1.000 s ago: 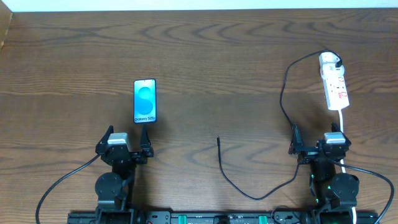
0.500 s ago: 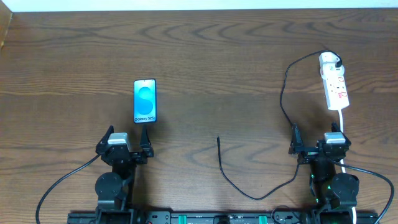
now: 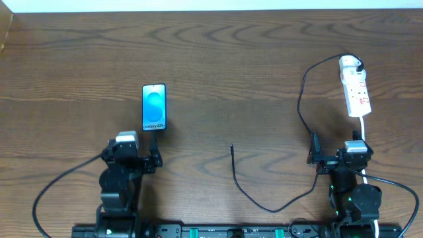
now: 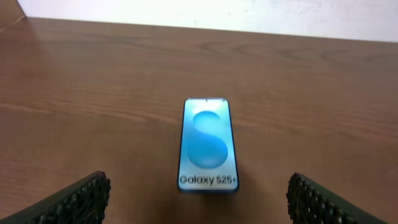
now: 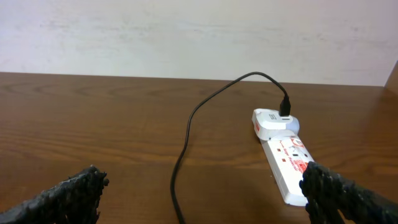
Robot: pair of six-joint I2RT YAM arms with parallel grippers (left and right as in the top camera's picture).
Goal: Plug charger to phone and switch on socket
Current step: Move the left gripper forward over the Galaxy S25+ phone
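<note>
i see my left gripper [image 4: 199, 205] spread wide before the glossy flat phone [image 4: 208, 146]; right gripper [image 5: 205, 199] wide near the blocky white socket [image 5: 287, 167].

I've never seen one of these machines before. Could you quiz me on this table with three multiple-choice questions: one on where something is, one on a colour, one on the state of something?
1. The charger's loose tip lies:
A. between the phone and the socket, on bare table
B. inside the phone's port
C. on top of the socket

2. The phone's screen is:
A. red
B. blue
C. green

3. The charger's white plug is:
A. loose on the table
B. under the phone
C. seated in the socket

Answers:
1 A, the tip rests alone on the wood, apart from the phone.
2 B, the screen glows blue.
3 C, the plug sits at the socket's far end.
</note>
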